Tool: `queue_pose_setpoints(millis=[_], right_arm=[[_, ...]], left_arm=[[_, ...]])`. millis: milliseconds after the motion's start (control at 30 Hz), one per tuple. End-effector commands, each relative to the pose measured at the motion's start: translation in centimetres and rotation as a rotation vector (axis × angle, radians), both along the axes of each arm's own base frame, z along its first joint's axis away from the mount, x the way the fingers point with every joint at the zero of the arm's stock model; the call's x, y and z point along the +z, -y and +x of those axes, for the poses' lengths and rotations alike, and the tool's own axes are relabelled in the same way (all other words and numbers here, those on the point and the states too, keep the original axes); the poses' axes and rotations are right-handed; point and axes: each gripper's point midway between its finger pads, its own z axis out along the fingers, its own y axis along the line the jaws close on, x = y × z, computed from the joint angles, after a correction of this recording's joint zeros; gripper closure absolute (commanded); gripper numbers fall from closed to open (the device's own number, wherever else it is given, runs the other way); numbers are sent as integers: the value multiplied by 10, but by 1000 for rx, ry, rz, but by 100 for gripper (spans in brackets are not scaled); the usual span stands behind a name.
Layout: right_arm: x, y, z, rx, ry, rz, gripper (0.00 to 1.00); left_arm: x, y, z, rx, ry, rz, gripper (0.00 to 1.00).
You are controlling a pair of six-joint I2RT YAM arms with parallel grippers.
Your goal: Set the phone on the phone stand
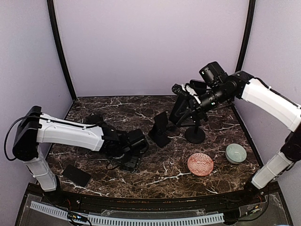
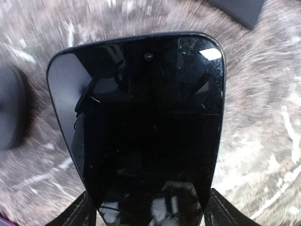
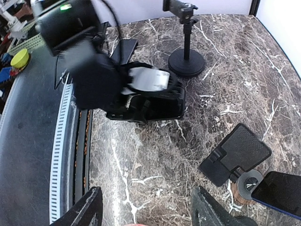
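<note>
Nearest, a second phone (image 1: 77,175) lies flat at the left front of the bench (image 1: 160,183). Farther in, the left hand (image 1: 133,157) is clenched on the phone (image 2: 141,122), gripping one end of it low over the bench, with a pink plate (image 1: 200,164) and a pale green bowl (image 1: 235,153) off to the right. Beyond, the phone stand (image 1: 160,128) sits just past the left hand and apart from the phone, while the right hand (image 1: 184,94) hangs released, fingers spread, above the far right beside a round-based pole (image 1: 194,134).
</note>
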Motion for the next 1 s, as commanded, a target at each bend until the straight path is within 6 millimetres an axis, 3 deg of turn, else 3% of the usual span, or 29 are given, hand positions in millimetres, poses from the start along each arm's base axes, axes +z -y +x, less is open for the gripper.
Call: queue_pose_setpoints(millis=[0, 100, 233, 300, 433, 533, 833, 967], right_arm=[[14, -15, 28, -74, -37, 21, 36], [0, -21, 40, -67, -69, -1, 37], [-3, -31, 39, -20, -117, 22, 36], [-9, -34, 34, 11, -153, 3, 34], [-30, -38, 10, 83, -148, -78, 29], [-32, -42, 4, 74, -170, -75, 29], [-17, -79, 44, -102, -223, 24, 27], [-19, -93, 51, -122, -263, 37, 29]], left_arm=[[72, 2, 24, -70, 327, -144, 100], [99, -1, 29, -120, 484, -230, 100], [127, -6, 39, -144, 651, -243, 100], [132, -9, 45, -148, 679, -178, 100], [140, 5, 47, -216, 721, -126, 100], [143, 12, 49, -201, 732, -128, 100], [139, 35, 49, -113, 780, -85, 100], [150, 48, 45, -70, 828, -24, 100]])
